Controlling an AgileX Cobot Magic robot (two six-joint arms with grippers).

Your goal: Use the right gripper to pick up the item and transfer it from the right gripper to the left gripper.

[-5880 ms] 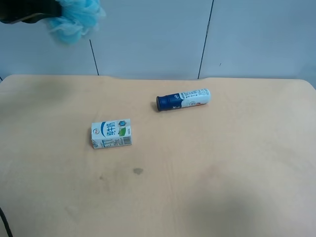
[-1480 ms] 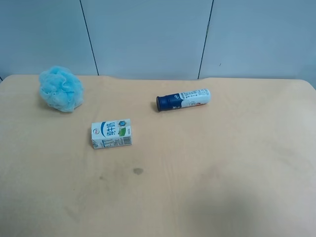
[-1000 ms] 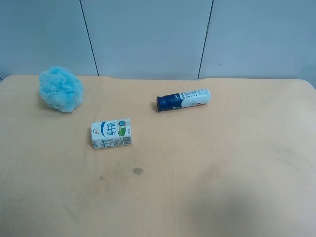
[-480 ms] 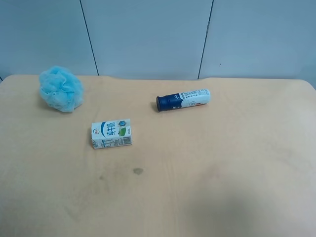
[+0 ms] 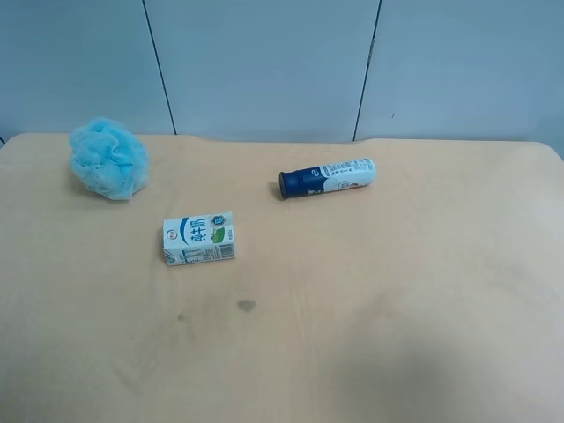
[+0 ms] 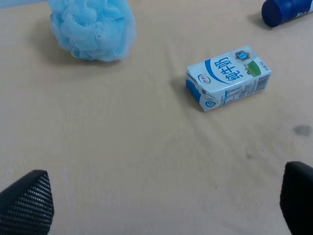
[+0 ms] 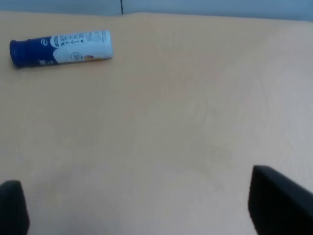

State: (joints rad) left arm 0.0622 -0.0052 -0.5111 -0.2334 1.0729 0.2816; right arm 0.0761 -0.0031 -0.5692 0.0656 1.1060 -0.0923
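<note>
Three items lie on the tan table (image 5: pixel 397 291): a white bottle with a dark blue cap (image 5: pixel 327 177) on its side at the back middle, a white and blue milk carton (image 5: pixel 199 238) on its side, and a light blue bath pouf (image 5: pixel 108 159) at the back left of the exterior high view. The right gripper (image 7: pixel 146 210) is open and empty, its fingertips (image 7: pixel 281 200) far apart, with the bottle (image 7: pixel 61 48) well ahead of it. The left gripper (image 6: pixel 161 205) is open and empty, with the carton (image 6: pixel 227 78) and pouf (image 6: pixel 92 28) ahead of it. No arm shows in the exterior high view.
A grey panelled wall (image 5: pixel 264 62) stands behind the table's far edge. A small dark stain (image 5: pixel 246 306) marks the tabletop in front of the carton. The bottle's blue cap (image 6: pixel 286 10) shows at the edge of the left wrist view.
About six seconds ago a dark object held the pouf up at the top left corner; it now lies on the table. Nothing has moved in the last second and a half.
</note>
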